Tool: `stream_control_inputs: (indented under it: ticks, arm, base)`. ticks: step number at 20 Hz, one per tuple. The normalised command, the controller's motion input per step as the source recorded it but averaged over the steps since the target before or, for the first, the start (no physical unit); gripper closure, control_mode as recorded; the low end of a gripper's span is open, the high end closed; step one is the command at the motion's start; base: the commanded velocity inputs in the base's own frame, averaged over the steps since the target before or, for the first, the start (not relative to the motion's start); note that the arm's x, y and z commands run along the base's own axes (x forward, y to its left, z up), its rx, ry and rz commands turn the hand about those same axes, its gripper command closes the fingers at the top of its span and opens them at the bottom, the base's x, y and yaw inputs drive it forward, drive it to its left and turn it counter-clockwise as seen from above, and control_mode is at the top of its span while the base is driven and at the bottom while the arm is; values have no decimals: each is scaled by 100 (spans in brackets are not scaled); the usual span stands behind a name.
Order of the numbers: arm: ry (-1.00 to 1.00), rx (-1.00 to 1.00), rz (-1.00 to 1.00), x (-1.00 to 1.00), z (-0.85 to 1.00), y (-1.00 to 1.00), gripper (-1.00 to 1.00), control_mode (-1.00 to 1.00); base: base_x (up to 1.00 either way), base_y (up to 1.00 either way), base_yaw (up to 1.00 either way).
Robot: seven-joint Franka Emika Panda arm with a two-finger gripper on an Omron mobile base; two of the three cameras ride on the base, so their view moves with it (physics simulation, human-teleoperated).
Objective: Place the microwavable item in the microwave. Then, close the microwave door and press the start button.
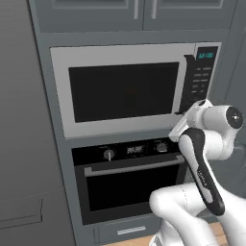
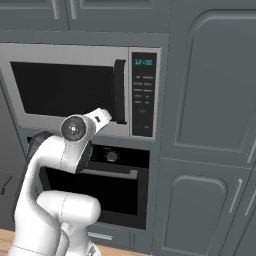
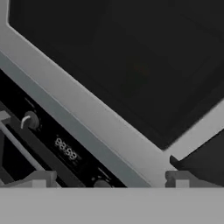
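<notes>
The microwave [image 1: 129, 89] sits built into the grey cabinet wall, and the microwave door [image 1: 122, 91] lies flush in its silver frame, its large black window [image 2: 62, 90] dark enough that nothing inside can be made out; whether the green cup is behind it cannot be told. A black vertical handle [image 2: 120, 91] runs down the door's right edge, just beside the dark control panel [image 2: 143, 95], which carries a blue-green display [image 2: 144, 62] at its top and rows of small buttons below. The start button [image 2: 144, 127] is near the bottom of that panel, too small to read. In the hand view the door window [image 3: 131, 65] and its silver lower frame [image 3: 96, 113] run diagonally across the picture, since the camera is rolled. The two fingers [image 3: 41, 178] rise at the bottom of that view, set wide apart with nothing between them, so they stand released, close in front of the door's lower right corner. In the base views the white arm [image 1: 206, 144] reaches up toward that corner, its wrist near the foot of the handle. Directly below the microwave is the black oven [image 1: 129, 182] with a bar handle [image 1: 134, 166], round knobs [image 1: 109, 154] and a small digital readout [image 1: 135, 150].
</notes>
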Motion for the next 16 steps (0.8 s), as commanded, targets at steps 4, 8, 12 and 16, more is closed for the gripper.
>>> stream_control_inputs:
  ticks: [4,8,12,16]
  arm:
    - [-16,13,0,-67,-1,-100,-100,-100]
    - [-16,14,6,-13,-13,-92,-100,-100]
    - [-7,13,10,33,-12,-33,-100,-100]
    - [-4,9,11,46,-35,-1,-100,-100]
  base:
    - [0,0,0]
    - [0,0,0]
    - [0,0,0]
    - [0,0,0]
